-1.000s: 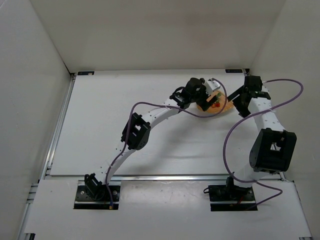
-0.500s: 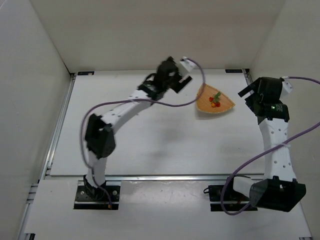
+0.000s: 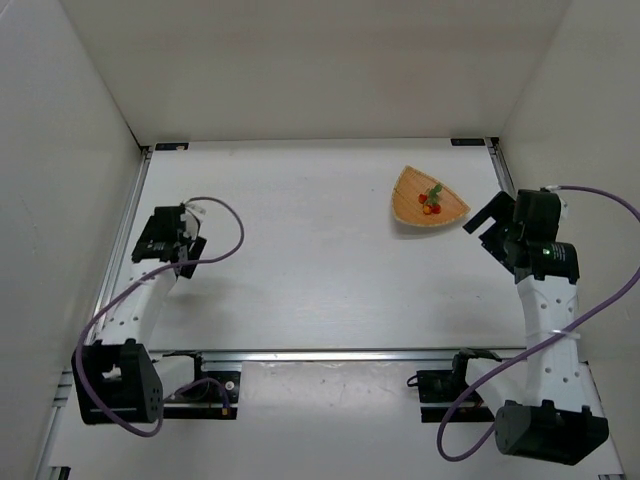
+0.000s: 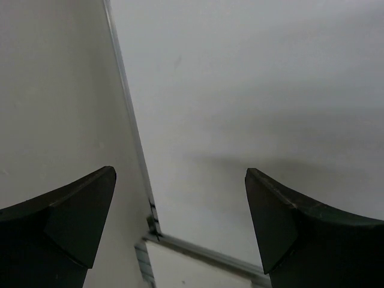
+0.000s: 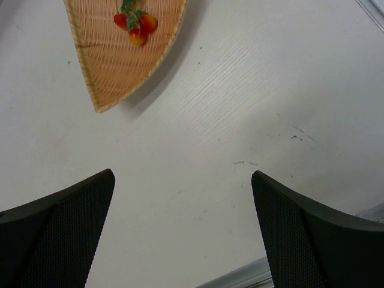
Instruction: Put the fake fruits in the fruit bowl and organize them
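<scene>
Fake fruits (image 5: 137, 27), a small red and orange cluster with green leaves, lie together inside the fruit bowl (image 3: 408, 205), near its wide end. The woven bowl sits on the white table (image 3: 300, 270) at the far right. The right gripper (image 5: 183, 174) hangs just beside the bowl's pointed near corner, fingers spread apart and holding nothing. The left gripper (image 4: 180, 174) is well apart from it, over the table's left edge by the side wall (image 4: 54, 90), its fingers also spread wide and empty.
</scene>
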Controlling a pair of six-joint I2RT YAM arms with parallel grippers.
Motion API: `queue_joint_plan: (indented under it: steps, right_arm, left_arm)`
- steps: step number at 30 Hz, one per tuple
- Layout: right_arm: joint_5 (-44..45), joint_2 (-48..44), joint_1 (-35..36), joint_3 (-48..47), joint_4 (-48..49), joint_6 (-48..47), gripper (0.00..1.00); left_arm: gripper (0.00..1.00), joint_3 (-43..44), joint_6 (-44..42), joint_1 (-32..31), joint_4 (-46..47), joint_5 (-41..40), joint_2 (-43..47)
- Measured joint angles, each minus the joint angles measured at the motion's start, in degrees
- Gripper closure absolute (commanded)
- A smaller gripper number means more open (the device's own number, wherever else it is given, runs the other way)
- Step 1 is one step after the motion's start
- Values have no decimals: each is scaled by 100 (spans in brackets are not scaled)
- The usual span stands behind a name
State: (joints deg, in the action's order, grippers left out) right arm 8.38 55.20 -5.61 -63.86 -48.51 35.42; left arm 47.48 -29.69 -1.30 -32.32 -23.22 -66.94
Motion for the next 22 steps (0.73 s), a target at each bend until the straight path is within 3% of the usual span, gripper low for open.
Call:
queue_joint_plan:
  steps: [3,9,22]
  right_arm:
    - [-90,-157,0,105,-136,-81,1]
    - [-149,-302,0,192,-245,-190,1]
    - [-118,-636,0,345,-422,-240,1]
  left_arm:
    - [0,-433,293,509,-522,181,529]
    - [0,-767,804,531,-909,503,1344]
    - [0,-953,1482,531,-1187,767,1438]
